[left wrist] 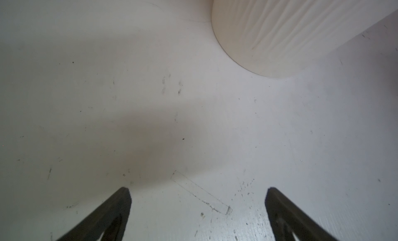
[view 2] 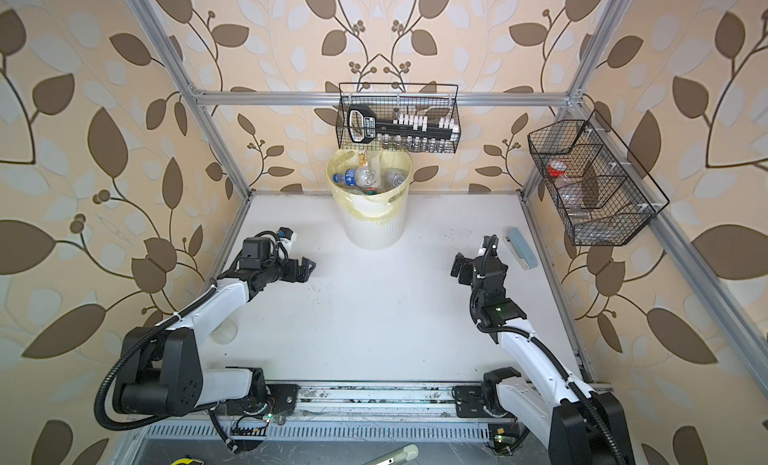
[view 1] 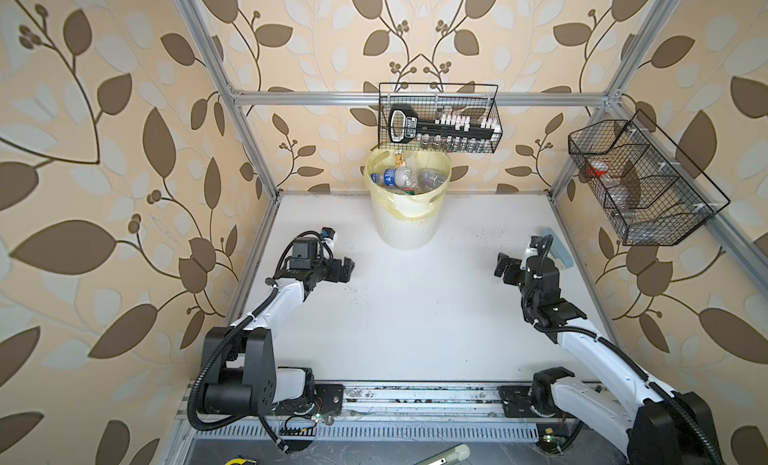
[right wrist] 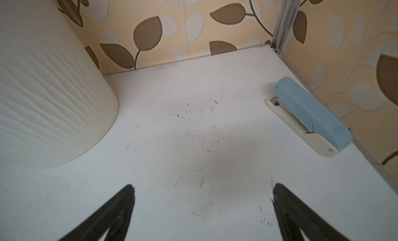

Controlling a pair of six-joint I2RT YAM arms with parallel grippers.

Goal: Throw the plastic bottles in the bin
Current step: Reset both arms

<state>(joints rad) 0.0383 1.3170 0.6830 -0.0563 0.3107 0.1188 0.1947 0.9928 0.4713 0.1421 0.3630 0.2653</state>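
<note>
The bin (view 1: 401,230) (view 2: 374,230), round, cream and ribbed with a yellowish liner, stands at the back middle of the white table. Several plastic bottles (view 1: 395,177) (view 2: 358,177) lie inside it, one with a blue label. My left gripper (view 1: 347,269) (view 2: 308,268) hovers open to the bin's front left, empty in the left wrist view (left wrist: 198,190), where the bin's wall (left wrist: 280,24) shows ahead. My right gripper (view 1: 502,267) (view 2: 457,269) stands open and empty (right wrist: 203,188) to the front right, with the bin's wall (right wrist: 43,78) beside it. No bottle lies in the open on the table.
A pale blue stapler (view 1: 559,255) (view 2: 519,247) (right wrist: 312,115) lies by the right wall. A black wire basket (view 1: 438,118) with vials hangs above the bin; another wire basket (view 1: 640,184) hangs on the right frame. A clear rounded object (view 2: 224,332) peeks from under the left forearm.
</note>
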